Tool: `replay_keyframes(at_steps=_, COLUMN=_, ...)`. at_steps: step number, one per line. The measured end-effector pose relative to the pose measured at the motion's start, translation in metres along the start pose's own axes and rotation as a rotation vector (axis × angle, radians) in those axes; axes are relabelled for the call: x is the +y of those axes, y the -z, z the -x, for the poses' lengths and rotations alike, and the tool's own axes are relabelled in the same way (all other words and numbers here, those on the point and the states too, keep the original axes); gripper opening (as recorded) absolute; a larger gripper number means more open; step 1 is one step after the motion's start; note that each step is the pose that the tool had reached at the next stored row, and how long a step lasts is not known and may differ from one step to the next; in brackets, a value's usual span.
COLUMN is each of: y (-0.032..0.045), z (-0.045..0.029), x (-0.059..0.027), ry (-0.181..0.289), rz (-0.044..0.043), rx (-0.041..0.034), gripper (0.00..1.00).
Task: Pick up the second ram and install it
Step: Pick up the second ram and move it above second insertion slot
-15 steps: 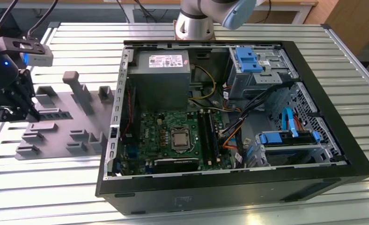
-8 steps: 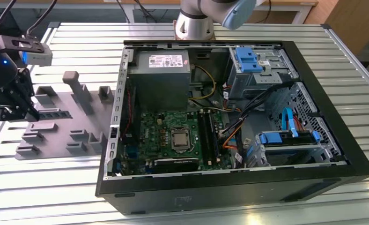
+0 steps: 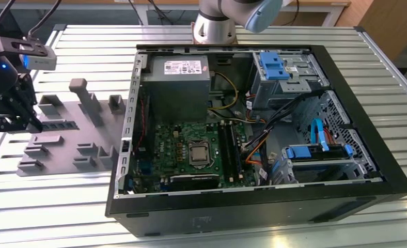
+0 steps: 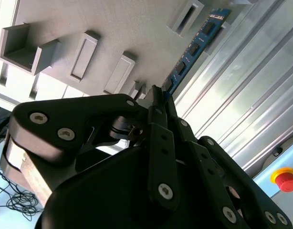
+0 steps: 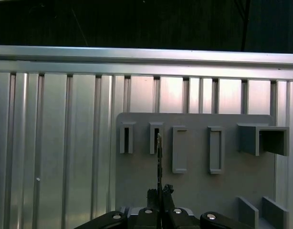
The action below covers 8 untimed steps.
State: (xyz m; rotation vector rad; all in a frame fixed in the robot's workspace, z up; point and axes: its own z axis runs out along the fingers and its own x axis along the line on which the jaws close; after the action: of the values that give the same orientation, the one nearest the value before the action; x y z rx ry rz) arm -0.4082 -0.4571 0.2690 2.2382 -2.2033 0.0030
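Second wrist view: I see my tool (image 4: 157, 95) pinching one end of the second ram (image 4: 193, 48), close to the grey tray (image 4: 122, 24).

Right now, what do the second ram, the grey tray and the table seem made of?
The second ram: matt blue circuit board with dark chips. The grey tray: probably moulded plastic, uniform matt grey. The table: likely aluminium, ribbed slats with bright sheen.

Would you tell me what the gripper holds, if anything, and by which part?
The gripper pinches the second ram at one end, across its flat faces.
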Motion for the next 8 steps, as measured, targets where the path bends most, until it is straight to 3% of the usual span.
replay_keyframes(at_steps=8, y=0.0039, z=0.0000, x=0.0000, ry=0.000, rz=-0.0001, rx=0.0014, gripper=0.14)
